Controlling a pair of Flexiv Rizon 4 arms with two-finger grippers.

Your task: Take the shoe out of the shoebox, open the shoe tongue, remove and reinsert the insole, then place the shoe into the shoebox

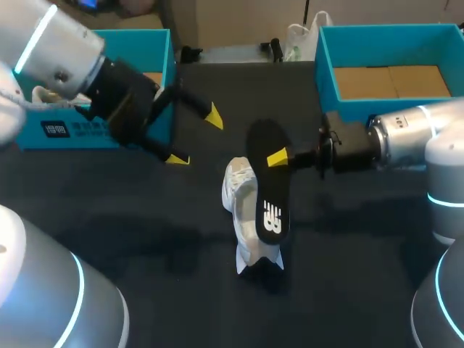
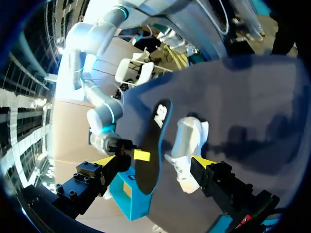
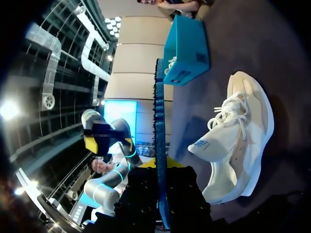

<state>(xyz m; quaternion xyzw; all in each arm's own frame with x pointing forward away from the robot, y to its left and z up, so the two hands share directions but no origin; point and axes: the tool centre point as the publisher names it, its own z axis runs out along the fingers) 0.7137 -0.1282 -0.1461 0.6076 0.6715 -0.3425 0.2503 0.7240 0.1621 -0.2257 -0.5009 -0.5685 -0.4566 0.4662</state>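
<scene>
Insole (image 1: pixel 267 185): frame centre, likely light, bendy | right gripper (image 1: pixel 279 157) clamped across its faces near upper end | white sneaker (image 1: pixel 243 210) beneath, probably soft | left gripper (image 1: pixel 194 138) wide open, empty

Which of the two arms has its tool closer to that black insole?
Right. The right tool is shut on the insole, gripping it by one edge. The left tool hangs open off to the insole's other side, apart from it, by the blue shoebox.
</scene>
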